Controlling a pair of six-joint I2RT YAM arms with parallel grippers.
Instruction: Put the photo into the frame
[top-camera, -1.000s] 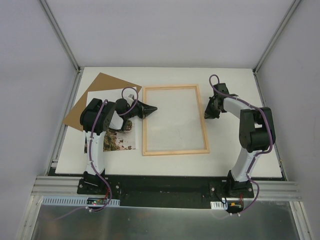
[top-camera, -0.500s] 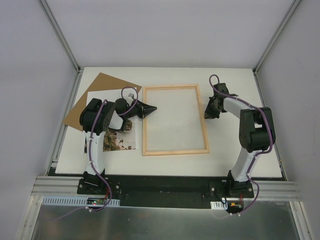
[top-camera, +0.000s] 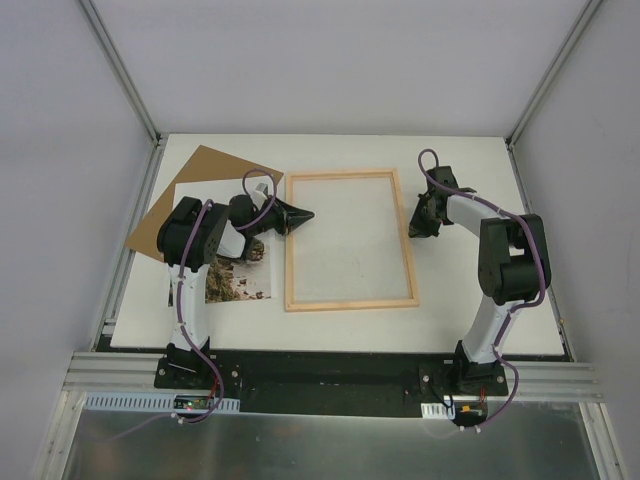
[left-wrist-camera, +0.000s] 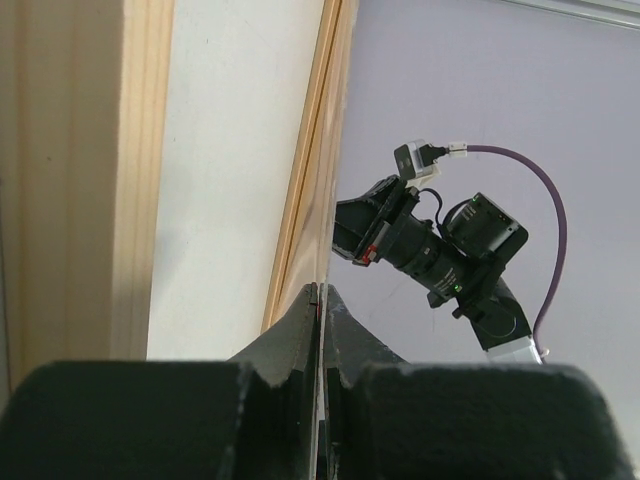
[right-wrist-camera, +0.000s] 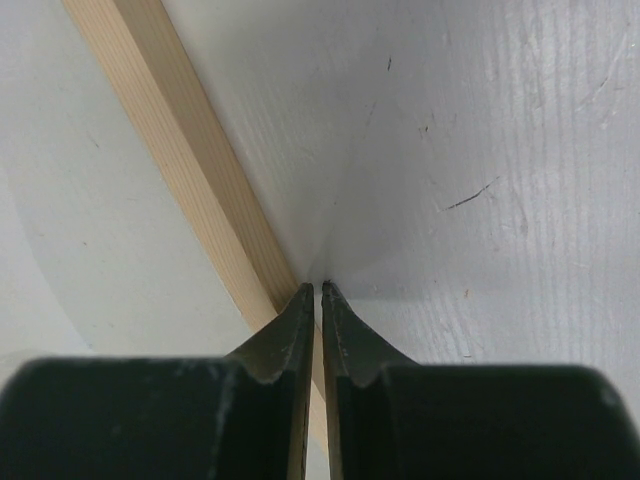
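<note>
The light wood frame (top-camera: 350, 240) with its clear pane lies flat in the middle of the table. The photo (top-camera: 235, 280) lies face up to its left, partly under my left arm and overlapping the brown backing board (top-camera: 200, 175). My left gripper (top-camera: 305, 215) is at the frame's upper left rail, turned on its side. In the left wrist view it (left-wrist-camera: 321, 292) is shut, with a thin pale sheet edge, seemingly the pane, between the fingers. My right gripper (top-camera: 413, 228) rests against the outside of the right rail. In the right wrist view it (right-wrist-camera: 317, 287) is shut and empty beside the rail (right-wrist-camera: 170, 150).
The white table (top-camera: 470, 300) has grey walls on three sides and a metal rail along its near edge. The backing board reaches the table's left edge. My right arm (left-wrist-camera: 440, 260) shows across the frame in the left wrist view.
My left gripper has not visibly moved. The frame, the photo and the right arm have not visibly moved.
</note>
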